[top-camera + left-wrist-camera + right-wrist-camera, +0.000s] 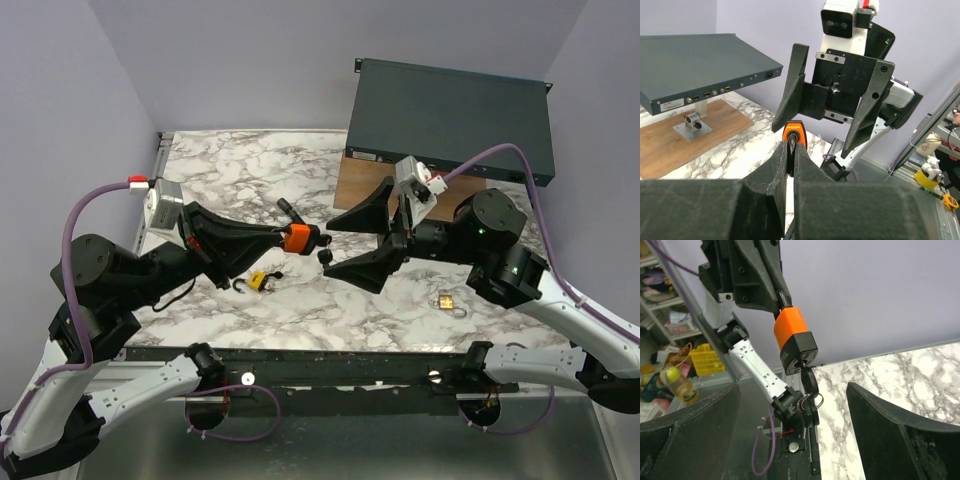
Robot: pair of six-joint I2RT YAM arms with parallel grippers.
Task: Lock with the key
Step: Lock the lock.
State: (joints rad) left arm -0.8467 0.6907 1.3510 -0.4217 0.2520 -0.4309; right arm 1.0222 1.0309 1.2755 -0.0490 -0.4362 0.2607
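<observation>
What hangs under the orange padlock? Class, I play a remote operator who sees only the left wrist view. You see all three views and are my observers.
Observer: A key sits in the keyhole on the black underside of the orange padlock. The right wrist view shows it.
Operator: Is the right end effector gripping that key?
Observer: No. It is wide open around the key and touches neither key nor padlock.
Operator: Is anything else lying on the table?
Observer: From above, a small yellow padlock lies loose on the marble table.
</observation>
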